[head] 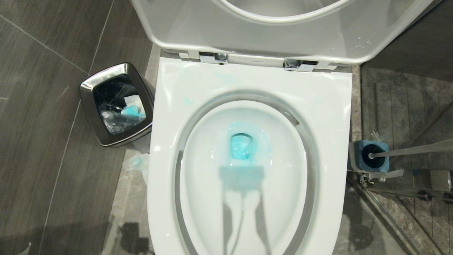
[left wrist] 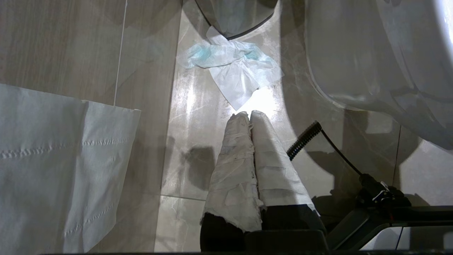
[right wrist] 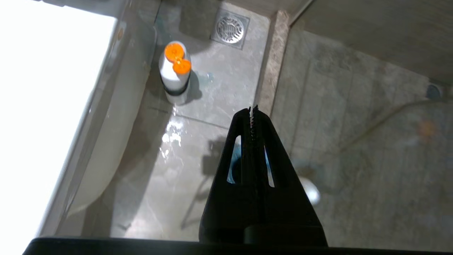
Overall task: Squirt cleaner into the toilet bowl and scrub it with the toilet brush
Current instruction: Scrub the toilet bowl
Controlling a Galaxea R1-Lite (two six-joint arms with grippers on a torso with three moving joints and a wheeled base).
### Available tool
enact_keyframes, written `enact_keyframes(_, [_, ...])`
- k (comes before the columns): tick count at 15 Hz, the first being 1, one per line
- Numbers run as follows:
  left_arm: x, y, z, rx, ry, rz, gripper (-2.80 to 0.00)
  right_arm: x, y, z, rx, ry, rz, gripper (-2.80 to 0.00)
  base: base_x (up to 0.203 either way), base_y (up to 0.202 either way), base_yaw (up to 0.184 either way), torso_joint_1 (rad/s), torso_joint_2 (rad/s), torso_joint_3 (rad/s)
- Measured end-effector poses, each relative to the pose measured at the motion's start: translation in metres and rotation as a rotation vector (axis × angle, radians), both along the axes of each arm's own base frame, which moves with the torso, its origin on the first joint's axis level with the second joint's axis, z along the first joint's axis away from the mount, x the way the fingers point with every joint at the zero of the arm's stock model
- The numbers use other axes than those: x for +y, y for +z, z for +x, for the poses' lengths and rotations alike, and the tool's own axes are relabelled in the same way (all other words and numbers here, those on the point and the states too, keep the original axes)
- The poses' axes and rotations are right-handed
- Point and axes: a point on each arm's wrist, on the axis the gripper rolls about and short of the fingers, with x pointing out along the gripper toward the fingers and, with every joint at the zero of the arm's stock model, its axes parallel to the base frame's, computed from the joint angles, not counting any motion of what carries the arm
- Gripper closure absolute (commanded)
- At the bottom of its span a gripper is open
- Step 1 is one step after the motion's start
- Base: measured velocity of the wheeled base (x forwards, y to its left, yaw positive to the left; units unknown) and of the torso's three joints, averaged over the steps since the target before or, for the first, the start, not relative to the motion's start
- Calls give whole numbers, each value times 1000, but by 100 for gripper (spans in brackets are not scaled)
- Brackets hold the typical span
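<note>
Head view: neither gripper is in frame. The bowl fills the centre, lid raised. Cleaner tints the water at the drain turquoise, with pale blue smears on the rim behind it. The brush stands in its blue-topped holder on the floor just right of the bowl, handle leaning away to the right. A steel bin holding blue-stained paper stands left of the bowl.

Left wrist view: the left gripper points at the floor, its two tape-wrapped fingers pressed together with nothing between them. Just beyond the tips lies a crumpled tissue with blue stains. The bowl's outer wall curves past to one side of the gripper; a hanging paper sheet is on the other side. A black coiled cable runs beside the fingers.

Right wrist view: the right gripper points at the floor, its black fingers closed tip to tip and empty. Ahead of the tips and to one side, a white bottle with an orange cap stands upright against the toilet's base. A floor drain lies beyond the bottle.
</note>
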Motion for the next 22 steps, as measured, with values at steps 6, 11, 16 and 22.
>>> enact_keyframes(6, [0, 0, 0, 0, 0, 0, 0, -9, 3, -56, 115, -22, -25, 0, 0, 0, 0, 0, 0, 0])
enact_keyframes(11, [0, 0, 0, 0, -1, -1, 0, -13, -9, -81, 221, -19, -55, 0, 0, 0, 0, 0, 0, 0])
enact_keyframes(16, [0, 0, 0, 0, 0, -1, 0, -11, -32, -96, 302, 83, -46, 0, 0, 0, 0, 0, 0, 0])
enact_keyframes(22, [0, 0, 0, 0, 0, -1, 0, -12, -53, -100, 365, 34, -107, 0, 0, 0, 0, 0, 0, 0])
